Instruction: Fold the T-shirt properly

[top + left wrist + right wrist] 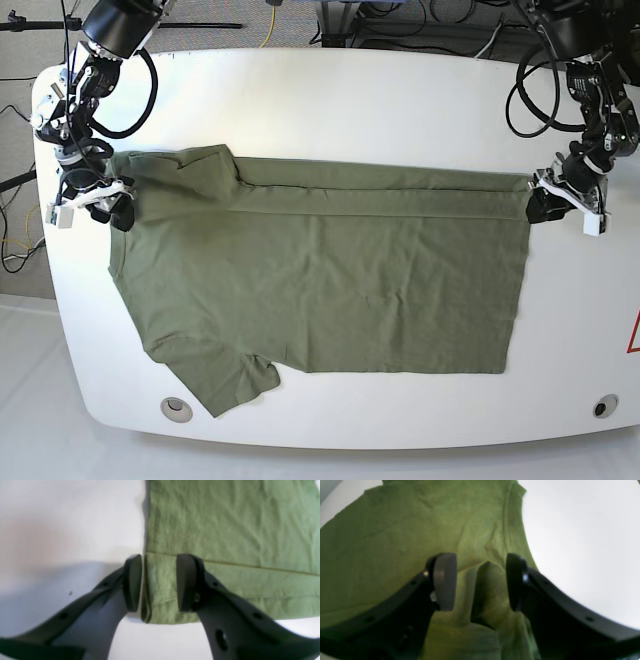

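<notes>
The olive-green T-shirt (330, 280) lies flat on the white table (350, 100), collar end at the left of the base view, with its far long edge folded over into a strip. My left gripper (540, 203) is at the hem corner of that strip. In the left wrist view its jaws (160, 580) stand apart astride the cloth edge (225, 530), one finger (132, 582) well above bare table, the other well above the cloth. My right gripper (112, 205) is at the shoulder end, open (481, 580), and hovers well above the cloth (395, 530) with nothing between its fingers.
Round holes sit in the table's front corners (177, 407) (604, 405). Cables and stands crowd the floor behind the far edge (400, 20). A sleeve (235, 380) reaches close to the front edge.
</notes>
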Available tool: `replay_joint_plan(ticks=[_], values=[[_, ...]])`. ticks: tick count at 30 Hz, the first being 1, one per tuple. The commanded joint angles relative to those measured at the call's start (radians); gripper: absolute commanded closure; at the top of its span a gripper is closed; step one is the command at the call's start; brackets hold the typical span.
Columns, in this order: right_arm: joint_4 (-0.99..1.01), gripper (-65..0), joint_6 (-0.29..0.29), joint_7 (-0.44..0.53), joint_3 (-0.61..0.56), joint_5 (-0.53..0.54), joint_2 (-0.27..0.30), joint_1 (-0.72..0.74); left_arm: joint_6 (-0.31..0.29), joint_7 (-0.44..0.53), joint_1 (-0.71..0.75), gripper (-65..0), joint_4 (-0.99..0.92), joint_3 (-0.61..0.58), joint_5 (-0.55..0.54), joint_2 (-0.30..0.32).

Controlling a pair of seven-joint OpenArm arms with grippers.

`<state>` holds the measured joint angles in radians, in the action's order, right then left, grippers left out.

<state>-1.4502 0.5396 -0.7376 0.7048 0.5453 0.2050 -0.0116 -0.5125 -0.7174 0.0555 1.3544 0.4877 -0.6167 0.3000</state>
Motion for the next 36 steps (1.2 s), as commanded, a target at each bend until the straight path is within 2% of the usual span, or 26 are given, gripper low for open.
replay_joint_plan(ticks=[1, 14, 24, 36], values=[[-0.034, -31.5, 0.012, 0.028, 0.001, 0.001, 0.018, 0.019, -0.008, 0.017, -0.015, -24.4, 0.030, 0.001, -0.007, 0.017], [-0.014, -29.9, -0.014, 0.017, 0.010, -0.001, 0.016, 0.024, -0.006, -0.021, 0.009, -30.0, 0.125, 0.028, -0.032, 0.020], [-0.107, -30.4, -0.055, -0.010, 0.054, 0.025, 0.021, -0.050, -0.004, -0.018, 0.012, -26.3, 0.086, 0.014, -0.008, 0.048], [-0.150, -30.9, -0.030, -0.004, 0.034, 0.011, 0.022, -0.085, -0.004, -0.029, 0.026, -25.1, 0.065, 0.012, -0.022, 0.037]])
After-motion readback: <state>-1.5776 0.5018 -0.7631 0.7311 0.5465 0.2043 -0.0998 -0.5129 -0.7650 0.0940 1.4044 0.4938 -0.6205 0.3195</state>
